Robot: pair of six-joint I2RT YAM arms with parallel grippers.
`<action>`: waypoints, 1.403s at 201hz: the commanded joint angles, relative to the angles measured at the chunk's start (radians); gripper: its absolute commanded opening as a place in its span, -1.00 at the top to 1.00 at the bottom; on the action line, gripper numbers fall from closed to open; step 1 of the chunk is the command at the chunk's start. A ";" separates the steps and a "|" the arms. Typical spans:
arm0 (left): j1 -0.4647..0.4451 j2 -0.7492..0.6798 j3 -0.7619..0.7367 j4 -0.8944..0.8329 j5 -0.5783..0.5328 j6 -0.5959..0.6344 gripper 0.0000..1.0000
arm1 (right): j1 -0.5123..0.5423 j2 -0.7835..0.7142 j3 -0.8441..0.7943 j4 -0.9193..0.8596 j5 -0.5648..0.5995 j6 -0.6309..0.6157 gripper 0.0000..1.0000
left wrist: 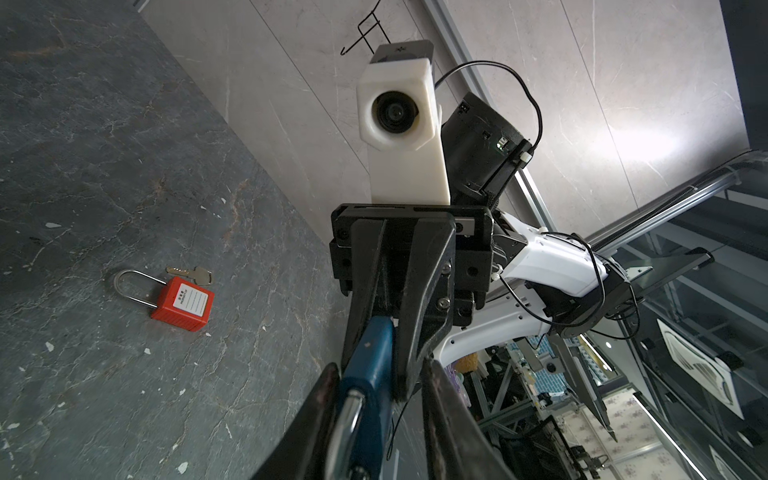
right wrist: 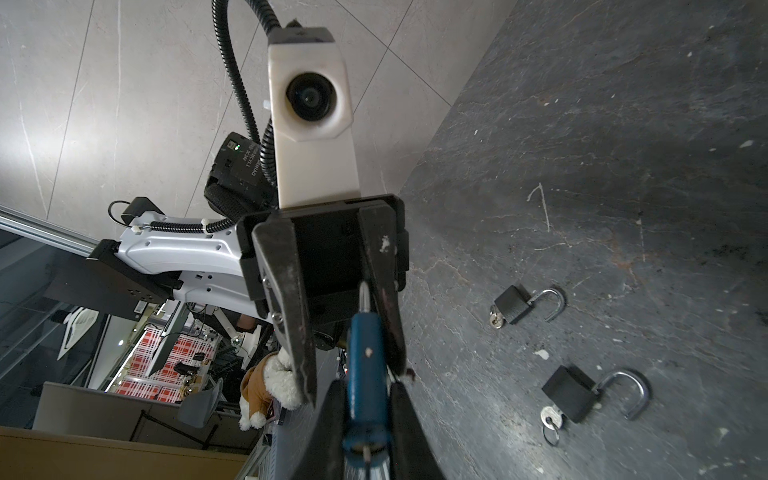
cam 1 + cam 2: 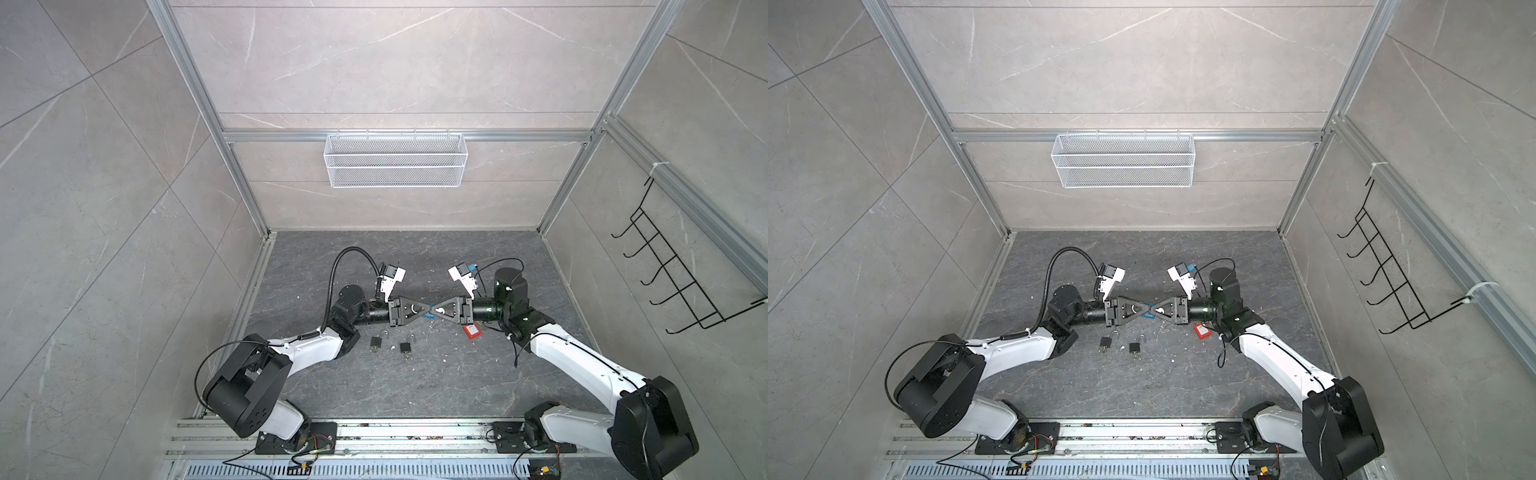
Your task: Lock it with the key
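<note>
Where the left arm (image 3: 307, 349) and the right arm (image 3: 582, 361) meet tip to tip above the dark tabletop (image 3: 415, 386), the whole job hangs between them. The right end effector (image 1: 376, 374) is pinched on the body of the blue padlock (image 2: 365, 365), which is held clear of the tabletop. The left end effector (image 2: 354, 384) faces it head-on with its fingers spread. They stand to either side of the lock's shackle end and do not appear to clamp it.

The padlock's long axis runs along the line joining the two end effectors. Its body sits in the right one's grip, and its shackle (image 1: 349, 415) points straight into the gap of the left one. One shackle leg lies close against a left finger (image 2: 384, 270); whether the shackle is seated in the body cannot be told.

Judged from this, the left end effector is the free one and the nearer to the shackle. Any push would go along that shared axis toward the right end effector. A metal stub (image 2: 365, 452) shows at the body's rear end, between the right end effector's own fingers. It may be the key, but it is too small to be sure.
</note>
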 commanded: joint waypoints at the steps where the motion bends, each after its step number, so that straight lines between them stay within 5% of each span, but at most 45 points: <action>1: -0.010 -0.047 0.037 -0.008 0.073 0.057 0.33 | -0.011 -0.023 0.038 -0.036 0.006 -0.045 1.00; 57: -0.010 -0.029 0.041 0.023 0.085 0.040 0.49 | -0.016 -0.036 0.040 -0.056 -0.006 -0.061 1.00; 123: -0.012 0.018 0.046 0.124 0.098 -0.021 1.00 | -0.016 -0.033 0.024 -0.046 0.004 -0.053 1.00; 147: -0.007 0.023 0.027 0.180 0.068 -0.049 1.00 | -0.026 -0.052 0.004 -0.009 0.030 -0.016 0.52; 157: 0.003 0.019 0.012 0.203 0.042 -0.058 1.00 | -0.040 -0.061 -0.005 -0.004 0.040 0.002 0.10; 178: 0.024 0.007 -0.006 0.224 0.022 -0.066 1.00 | -0.081 -0.089 -0.032 -0.011 0.062 0.023 -0.01; 219: 0.030 -0.003 -0.004 0.216 0.022 -0.063 1.00 | -0.128 -0.181 -0.065 -0.048 0.114 0.053 -0.01; 282: 0.029 0.016 0.000 0.241 0.024 -0.081 1.00 | -0.127 -0.207 -0.074 -0.039 0.051 0.056 0.33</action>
